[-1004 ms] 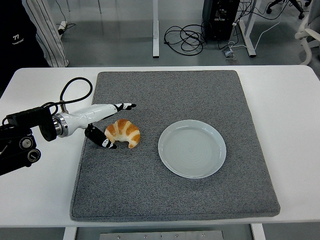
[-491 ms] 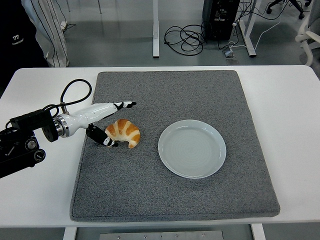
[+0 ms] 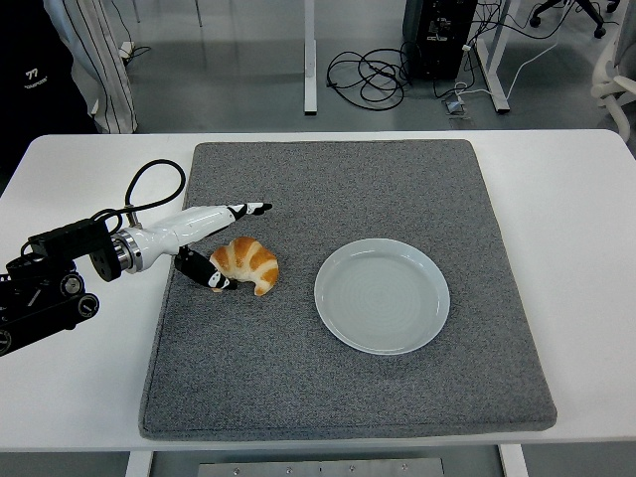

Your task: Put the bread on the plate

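A golden croissant (image 3: pixel 246 263) lies on the grey mat (image 3: pixel 338 388), left of a pale round plate (image 3: pixel 382 294). My left hand (image 3: pixel 231 244) reaches in from the left and straddles the croissant's left end. Its white upper fingers (image 3: pixel 238 212) stretch out above and behind the bread. Its black lower finger (image 3: pixel 209 277) touches the croissant's near left side. The hand is spread and has not closed on the bread. The plate holds nothing. My right hand is out of view.
A black cable (image 3: pixel 149 184) loops from my left forearm over the white table (image 3: pixel 79 397). A person in dark clothing (image 3: pixel 40 70) stands at the top left. Cables and desk legs show on the floor beyond the table.
My left arm has shifted slightly right and down. The black lower finger has moved in against the croissant's left side. The croissant and plate have not moved.
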